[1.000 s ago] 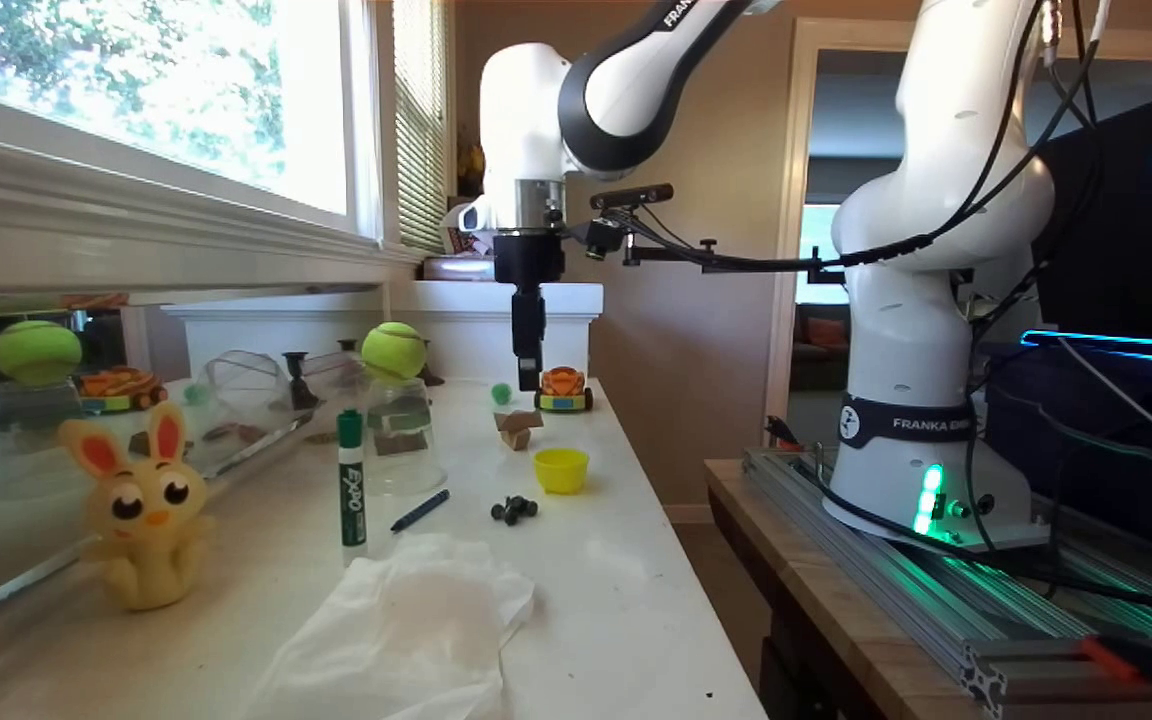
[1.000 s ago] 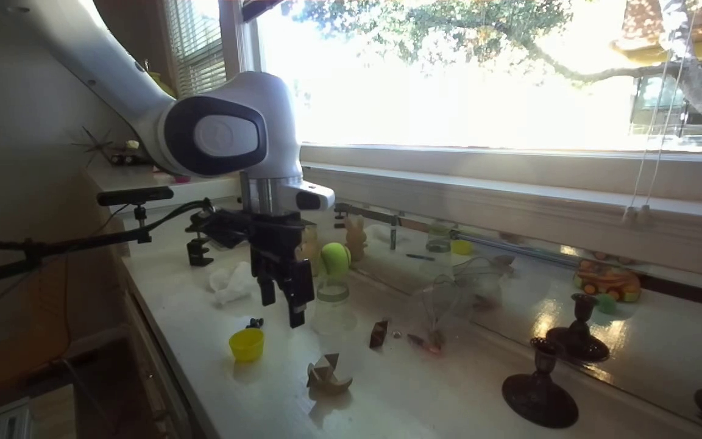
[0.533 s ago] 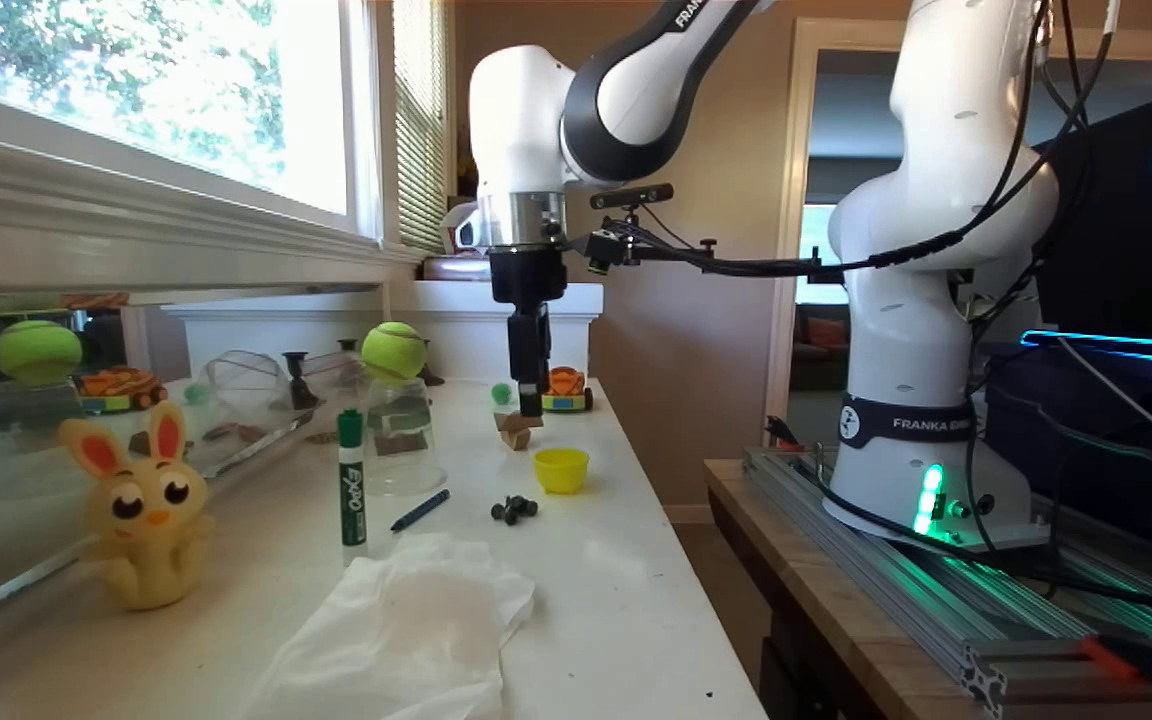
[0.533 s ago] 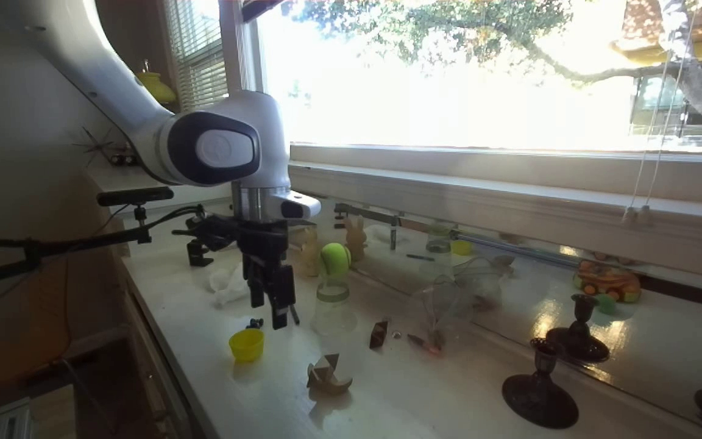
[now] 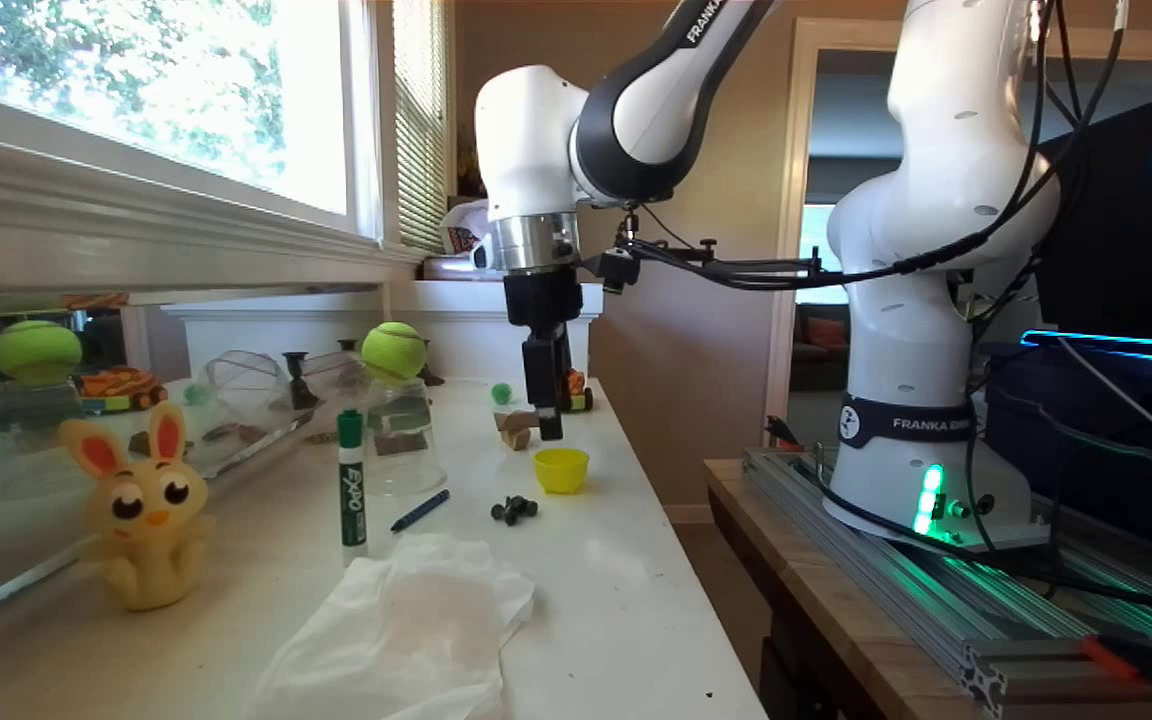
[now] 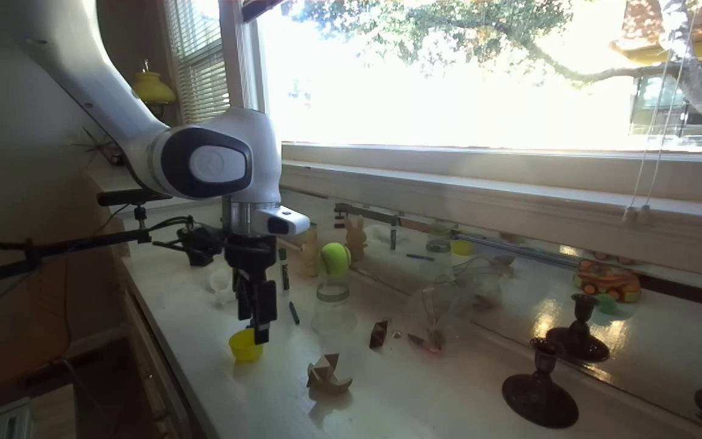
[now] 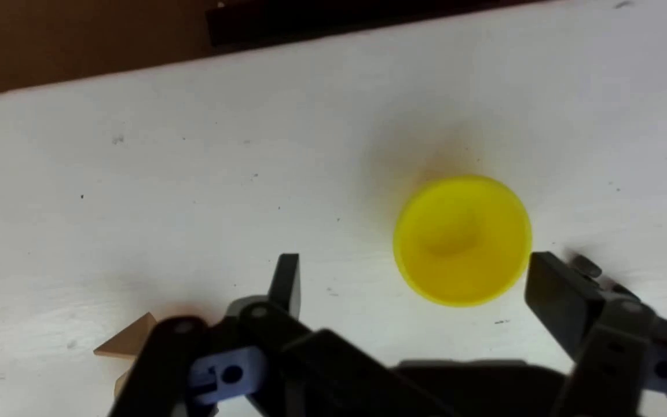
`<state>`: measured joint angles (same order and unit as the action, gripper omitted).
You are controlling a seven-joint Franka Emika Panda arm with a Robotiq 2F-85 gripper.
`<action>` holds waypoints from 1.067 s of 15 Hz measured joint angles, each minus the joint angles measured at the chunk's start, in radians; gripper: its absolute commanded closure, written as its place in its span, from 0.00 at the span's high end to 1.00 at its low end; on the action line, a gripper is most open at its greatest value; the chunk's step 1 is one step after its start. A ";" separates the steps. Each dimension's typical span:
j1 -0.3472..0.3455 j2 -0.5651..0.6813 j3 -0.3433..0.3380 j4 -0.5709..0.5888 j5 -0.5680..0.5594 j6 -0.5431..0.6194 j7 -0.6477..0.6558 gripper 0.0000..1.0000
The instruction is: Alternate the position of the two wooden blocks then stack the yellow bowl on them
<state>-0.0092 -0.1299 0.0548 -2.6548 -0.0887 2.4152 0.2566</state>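
Yellow bowl (image 7: 462, 240): upright on the white table (image 7: 154, 174), right of centre in my wrist view; in an exterior view one of my fingertips covers the upper right edge of the bowl (image 6: 242, 349).
Pincer (image 7: 413, 272): wide, my two fingers (image 7: 285, 281) well apart; in the wrist view the bowl shows between my fingertips, nearer the one at the right of the frame.
Wooden blocks (image 7: 129, 340): close together on the table, lower left of my wrist view, partly hidden by my pincer; whether they touch I cannot tell.
Small black item (image 5: 514, 510): near the bowl, lower centre of an exterior view.
Green marker (image 5: 352, 490): upright, low and left of centre in an exterior view, a dark blue pen (image 5: 420, 511) lying near it.
Tennis ball (image 5: 394, 352): perched on a clear vessel (image 5: 401, 470), left of centre in an exterior view.
Orange toy car (image 5: 578, 392): partly behind my pincer, middle of an exterior view.
Bunny figure (image 5: 148, 515): lower left of an exterior view.
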 measured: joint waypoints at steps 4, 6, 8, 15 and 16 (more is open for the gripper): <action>0.002 0.015 0.000 -0.014 0.027 0.000 0.000 1.00; 0.004 0.021 0.000 -0.014 0.050 0.000 0.000 1.00; 0.009 0.025 0.000 -0.014 0.075 0.000 0.000 1.00; 0.020 0.037 0.000 -0.014 0.117 0.001 -0.001 1.00; 0.020 0.038 0.000 -0.014 0.117 0.007 -0.001 1.00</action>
<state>0.0107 -0.0916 0.0548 -2.6686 0.0278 2.4224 0.2560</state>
